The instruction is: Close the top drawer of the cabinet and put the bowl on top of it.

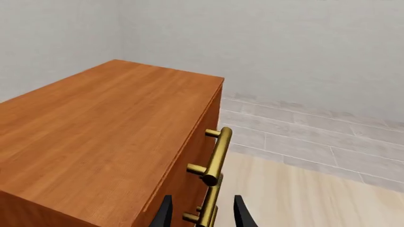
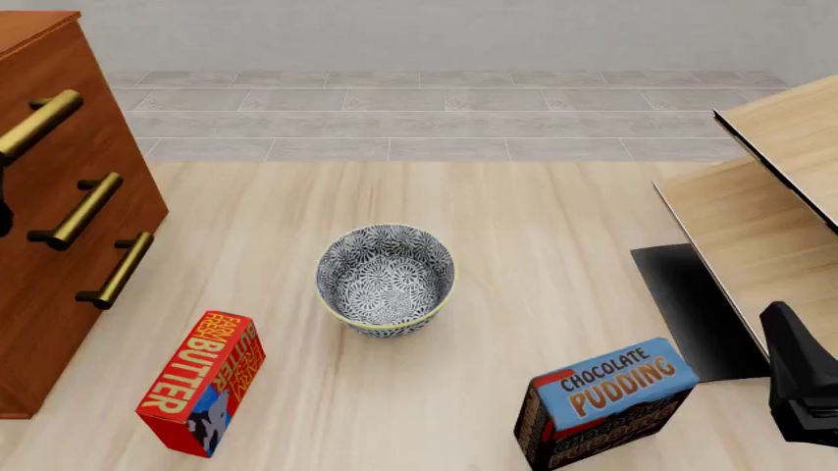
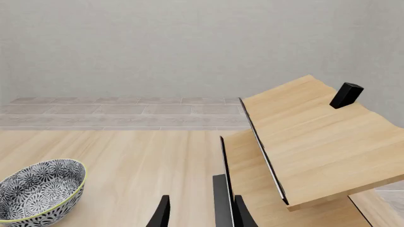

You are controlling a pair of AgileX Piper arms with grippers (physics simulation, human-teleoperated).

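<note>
The left arm's black two-fingered gripper showed only its two dark fingertips in the left wrist view, set apart with a clear gap, nothing clamped between the jaws. In the front view that arm was barely visible at the left edge. The right arm's black gripper likewise held its jaws parted, gripping nothing. Its dark wrist body sat low at the front view's right edge.

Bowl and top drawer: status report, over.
Both pincers open, empty; left pincer at cabinet handles. Top drawer looks shut. Bowl on table, untouched. Butter box, pudding box nearby.
</note>
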